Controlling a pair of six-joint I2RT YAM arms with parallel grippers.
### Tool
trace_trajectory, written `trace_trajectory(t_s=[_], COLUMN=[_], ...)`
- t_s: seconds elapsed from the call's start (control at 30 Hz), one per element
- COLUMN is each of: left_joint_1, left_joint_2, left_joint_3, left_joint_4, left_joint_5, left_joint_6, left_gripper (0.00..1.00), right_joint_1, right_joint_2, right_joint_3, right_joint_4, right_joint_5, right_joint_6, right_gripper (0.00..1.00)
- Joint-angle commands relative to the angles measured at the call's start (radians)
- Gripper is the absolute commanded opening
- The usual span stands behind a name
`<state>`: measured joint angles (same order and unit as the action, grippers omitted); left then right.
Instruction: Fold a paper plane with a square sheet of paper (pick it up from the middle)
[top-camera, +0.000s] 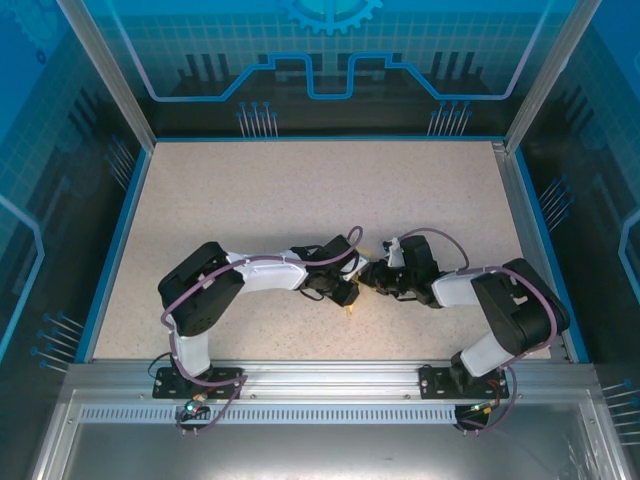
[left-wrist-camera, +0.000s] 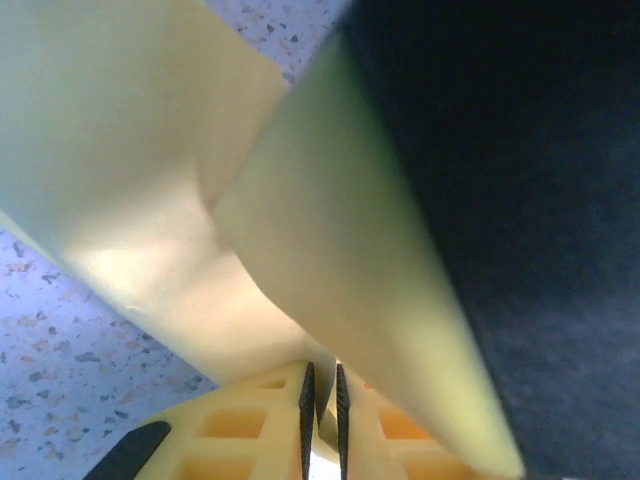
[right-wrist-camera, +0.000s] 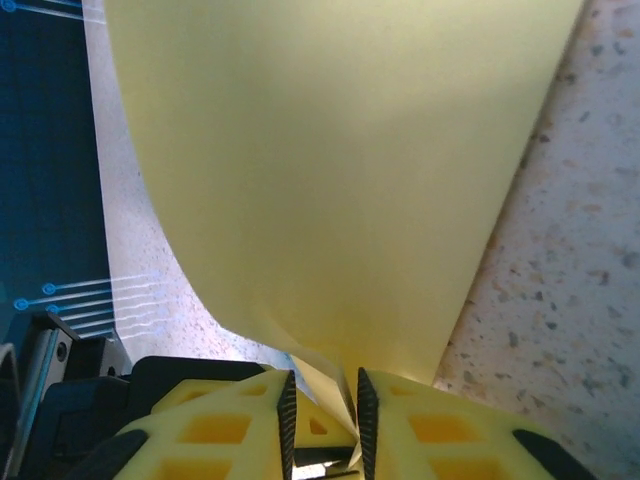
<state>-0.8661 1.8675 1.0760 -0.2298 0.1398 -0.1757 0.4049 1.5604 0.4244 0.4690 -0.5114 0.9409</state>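
Top external: the left claw (top-camera: 351, 303) and the right claw (top-camera: 368, 272) are seen tip to tip near the centre of the worktop (top-camera: 300, 200). Left wrist: the square sheet of paper (left-wrist-camera: 150, 150) is pinched in the narrow left claw at 6 o'clock and fans up toward 12. Right wrist: the sheet rises toward 12 o'clock from the narrowly parted right claw; whether it is clamped cannot be told.
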Motion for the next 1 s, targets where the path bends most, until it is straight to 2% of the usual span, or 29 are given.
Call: trace_trajectory(t_s=[0.0, 0.33, 0.53, 0.67, 0.97], left_joint_1=[-0.008, -0.008, -0.008, -0.008, -0.023], left_joint_2=[0.01, -0.047, -0.118, -0.171, -0.157], left_joint_3=[-0.024, -0.026, -0.059, -0.099, -0.183], left_joint_4=[-0.008, -0.037, -0.045, -0.049, 0.092], left_joint_5=[0.035, 0.042, 0.035, -0.021, 0.017], left_joint_6=[0.027, 0.019, -0.017, -0.073, -0.193], left_gripper=[0.18, 0.24, 0.32, 0.34, 0.35], right_joint_1=[-0.005, -0.006, -0.006, -0.005, -0.001], right_joint_2=[0.02, 0.011, 0.022, 0.025, 0.031], right_joint_3=[-0.006, 0.013, 0.024, 0.022, 0.027], right_joint_4=[0.028, -0.074, -0.095, -0.093, -0.092], right_joint_5=[-0.023, 0.037, 0.046, 0.044, 0.039], right_joint_6=[-0.007, -0.067, -0.087, -0.091, -0.094], right_gripper=[0.15, 0.0, 0.0, 0.0, 0.0])
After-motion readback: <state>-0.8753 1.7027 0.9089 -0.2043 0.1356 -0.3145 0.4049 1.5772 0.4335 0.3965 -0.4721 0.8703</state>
